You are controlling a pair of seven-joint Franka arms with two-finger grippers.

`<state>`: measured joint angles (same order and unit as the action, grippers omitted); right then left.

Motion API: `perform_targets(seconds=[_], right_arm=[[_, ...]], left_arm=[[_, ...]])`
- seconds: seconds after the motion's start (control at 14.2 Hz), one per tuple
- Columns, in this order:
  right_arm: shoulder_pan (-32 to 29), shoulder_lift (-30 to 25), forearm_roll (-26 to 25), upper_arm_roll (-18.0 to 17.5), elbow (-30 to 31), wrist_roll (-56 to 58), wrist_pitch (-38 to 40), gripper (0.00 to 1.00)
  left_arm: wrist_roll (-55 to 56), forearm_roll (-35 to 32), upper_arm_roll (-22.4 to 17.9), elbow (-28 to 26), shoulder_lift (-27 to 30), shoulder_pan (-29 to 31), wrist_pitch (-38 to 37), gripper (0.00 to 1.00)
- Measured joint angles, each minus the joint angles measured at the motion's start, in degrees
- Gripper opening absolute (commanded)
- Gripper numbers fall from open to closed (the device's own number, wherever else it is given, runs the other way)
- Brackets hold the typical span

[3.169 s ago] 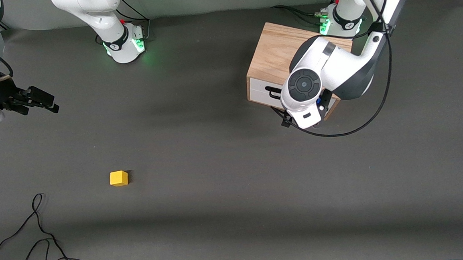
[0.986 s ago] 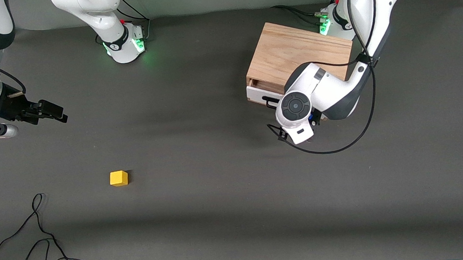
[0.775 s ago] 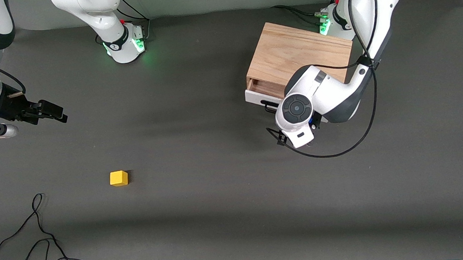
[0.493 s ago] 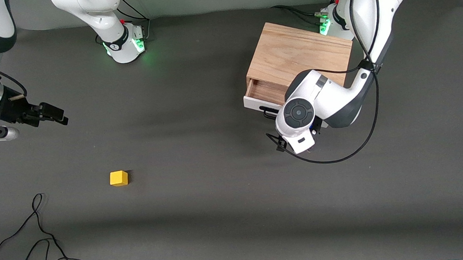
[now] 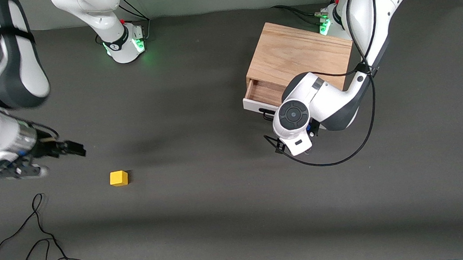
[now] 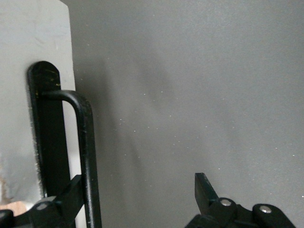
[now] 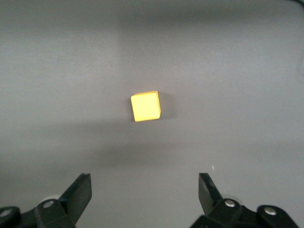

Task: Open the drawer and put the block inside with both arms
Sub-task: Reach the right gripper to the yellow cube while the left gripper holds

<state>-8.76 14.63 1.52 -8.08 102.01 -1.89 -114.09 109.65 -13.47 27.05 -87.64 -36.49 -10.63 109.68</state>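
1. Drawer [image 5: 262, 96] now pulled partway out of box [image 5: 299, 57]; was shut 3 s ago.
2. Left gripper [image 6: 137, 199] at handle [image 6: 85, 156], fingers spread.
3. Right gripper [image 7: 145, 194] has swung in near block [image 5: 118, 178], open, empty; pick comes next.

Dark grey matte worktop [image 5: 219, 195] fills the front view. Directly on it: light oak box [image 5: 299, 57] at about 1 o'clock, at the left arm's end, its drawer [image 5: 263, 96] pulled partly open toward the camera; small yellow block [image 5: 118, 178] at about 8 o'clock, well apart from the box. Loose black cable [image 5: 41, 246] loops at 7 o'clock; the two green-lit arm bases [image 5: 123, 44] stand along 11 to 1 o'clock.
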Motion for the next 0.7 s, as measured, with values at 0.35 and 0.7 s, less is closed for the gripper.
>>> perform_targets(seconds=[0.35,0.7], right_arm=[[1.3,9.9,-1.8,0.0,0.0,0.1,-8.8,1.00],[1.4,15.3,-2.6,0.0,0.2,0.1,-14.8,1.00]], left_arm=[[0.5,-1.1,0.1,1.8,-1.2,-0.1,2.0,1.00],[0.5,-1.7,-0.2,2.0,-1.4,-0.1,4.8,1.00]])
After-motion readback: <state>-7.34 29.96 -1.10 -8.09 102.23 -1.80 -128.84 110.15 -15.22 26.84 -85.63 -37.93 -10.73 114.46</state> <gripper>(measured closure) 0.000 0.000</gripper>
